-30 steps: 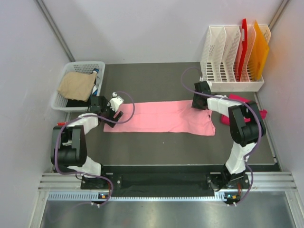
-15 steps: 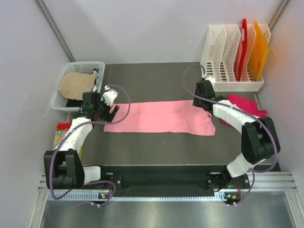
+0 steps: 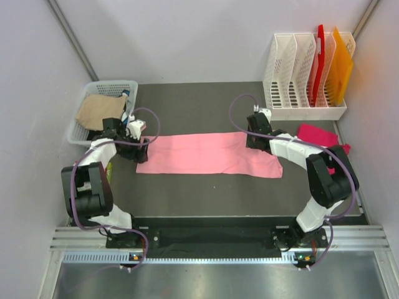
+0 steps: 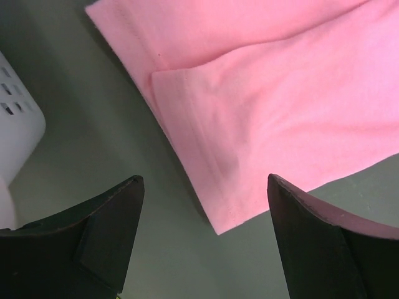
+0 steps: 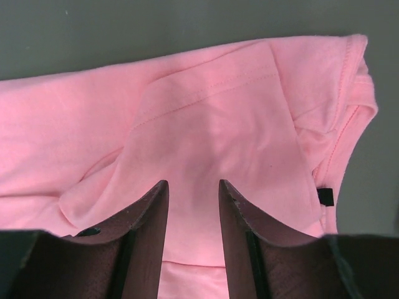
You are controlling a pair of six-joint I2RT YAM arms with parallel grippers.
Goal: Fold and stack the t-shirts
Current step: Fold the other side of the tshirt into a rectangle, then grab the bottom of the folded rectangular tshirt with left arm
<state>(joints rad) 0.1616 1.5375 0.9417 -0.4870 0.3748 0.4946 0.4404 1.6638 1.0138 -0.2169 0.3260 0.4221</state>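
The salmon-pink t-shirt (image 3: 209, 153) lies flat on the table (image 3: 187, 112), with the magenta t-shirt (image 3: 319, 134) at its 3 o'clock. The left gripper (image 4: 204, 184) gapes released over its 9 o'clock end. The right gripper (image 5: 192, 185), at 2 o'clock, pinches no cloth.

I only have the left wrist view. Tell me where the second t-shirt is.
Observer: The magenta t-shirt lies bunched at far right, past the pink t-shirt's end.
Operator: Report the right jaws.
Observer: They stand narrowly parted above the pink shirt near its collar end, with nothing clamped.
Operator: Now tell me the basket's contents.
Observer: The white basket holds a tan cloth.
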